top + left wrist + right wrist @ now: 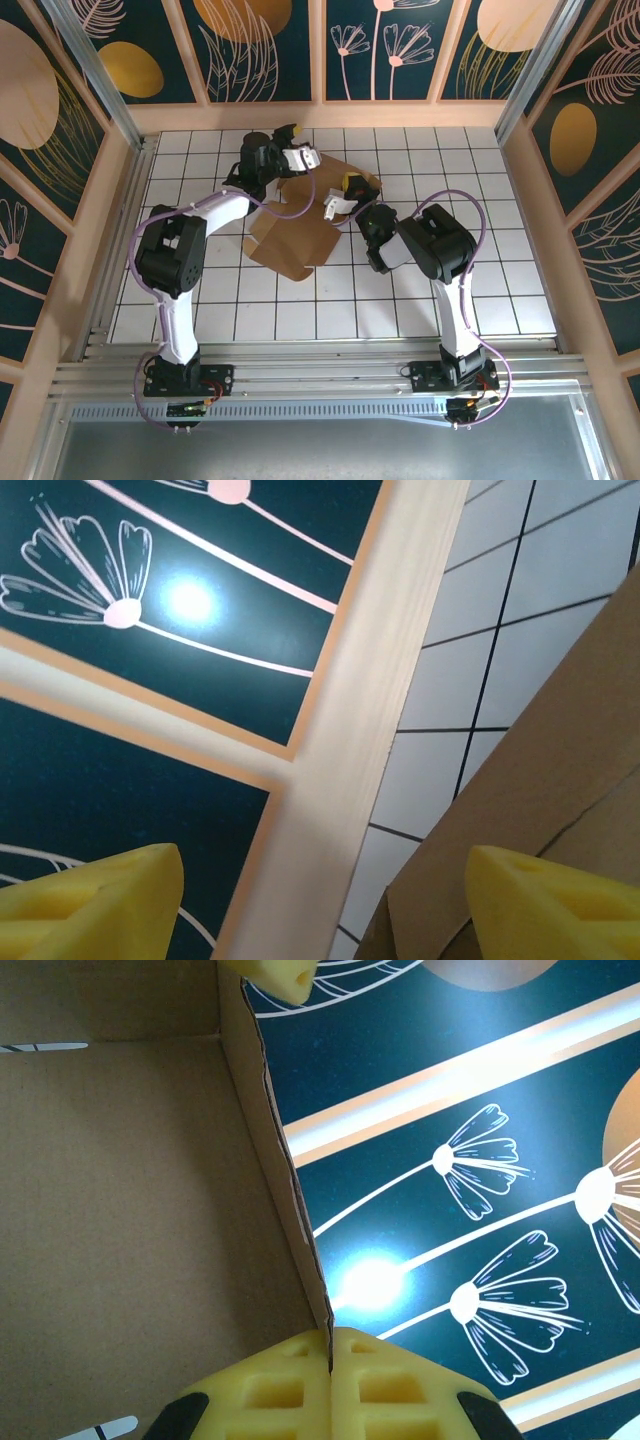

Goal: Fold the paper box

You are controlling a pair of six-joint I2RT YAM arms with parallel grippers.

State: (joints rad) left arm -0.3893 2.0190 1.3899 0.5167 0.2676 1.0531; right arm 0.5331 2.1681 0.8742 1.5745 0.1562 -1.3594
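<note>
Right wrist: end effector (pixel 330 1365) pinches plain paper box (pixel 130 1210).

A white-tiled tabletop (pixel 480 300) with dark grid lines sits inside a pale wooden frame (pixel 330 115). Dark teal wall panels (pixel 410 50) (line-drawn flowers and orange ovals) stand around it. Aluminium rails (pixel 320 372) and a grey metal sheet (pixel 320 445) run along the near edge.

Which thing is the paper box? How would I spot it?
Find the white tiled table inside the flowery walls. Near its middle sits the paper box, with some sides standing up. It is plain brown cardboard, and the right tool pinches one wall.
</note>
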